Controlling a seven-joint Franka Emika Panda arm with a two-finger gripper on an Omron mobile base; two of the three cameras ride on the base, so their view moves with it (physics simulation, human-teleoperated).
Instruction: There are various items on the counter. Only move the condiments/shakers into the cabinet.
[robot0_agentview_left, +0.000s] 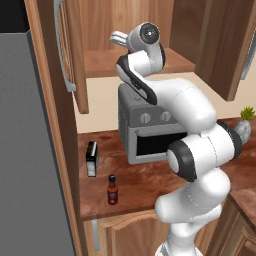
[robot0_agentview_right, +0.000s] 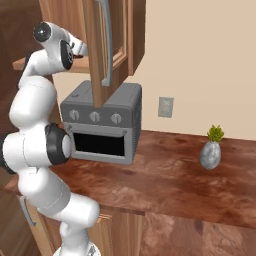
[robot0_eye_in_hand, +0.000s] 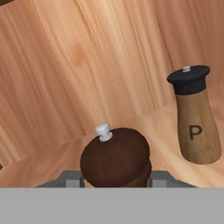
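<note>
The shaker (robot0_eye_in_hand: 194, 116) stands on the cabinet (robot0_agentview_left: 132, 62) shelf; the gripper (robot0_eye_in_hand: 116, 177) grips the mill (robot0_eye_in_hand: 116, 158) beside it. The bottle (robot0_agentview_left: 112, 190) waits near the counter's (robot0_agentview_left: 145, 182) front edge.

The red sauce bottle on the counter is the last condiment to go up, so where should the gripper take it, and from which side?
Probably around the body of the red sauce bottle, just under its narrower black-capped neck. It stands upright near the front edge of the counter, apart from the black-and-white box behind it, so a level approach from the front looks freest, with the fingers either side of the body.
</note>
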